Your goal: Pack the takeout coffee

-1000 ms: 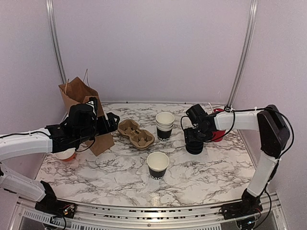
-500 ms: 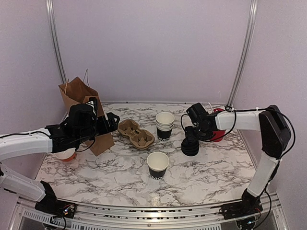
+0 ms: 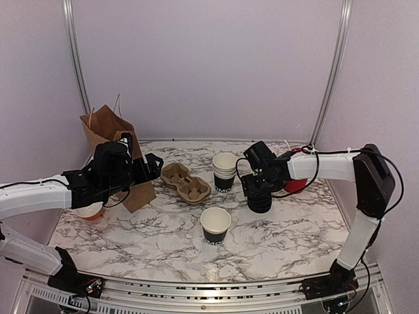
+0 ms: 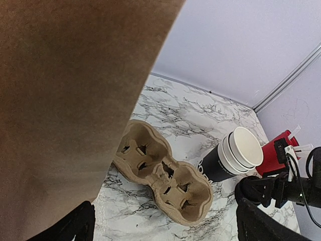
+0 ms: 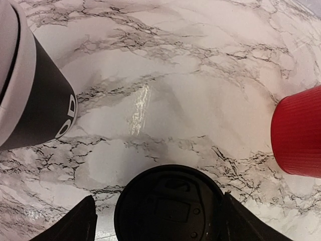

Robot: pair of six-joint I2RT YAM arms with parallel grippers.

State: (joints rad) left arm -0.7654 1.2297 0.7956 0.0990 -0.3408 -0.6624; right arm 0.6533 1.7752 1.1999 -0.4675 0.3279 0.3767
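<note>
1. One black paper cup with white lettering stands upright and open on the marble table. It is in front of the cardboard cup carrier and slightly to its right, apart from it. The inside is white and it has no lid.
2. A stack of the same cups stands upright just to the right of the carrier, close to it. The top cup is open.
3. Both round pockets of the carrier hold nothing.
4. A stack of black lids sits farther right of the carrier, beyond the stacked cups and a little nearer the front.
5. The right gripper is directly over that lid stack, fingers released and spread to either side of the top lid. In the wrist view, bare marble shows between the left finger and the lid rim. Whether the right finger touches the rim I cannot tell.
6. A red ribbed cup stands right of the lids, partly hidden by the right arm in the overhead view.
7. A brown paper bag stands upright left of the carrier, at the back.
8. The left gripper is in the air left of the carrier, beside the bag, fingers released wide and grasping nothing. It points toward the carrier.
</note>
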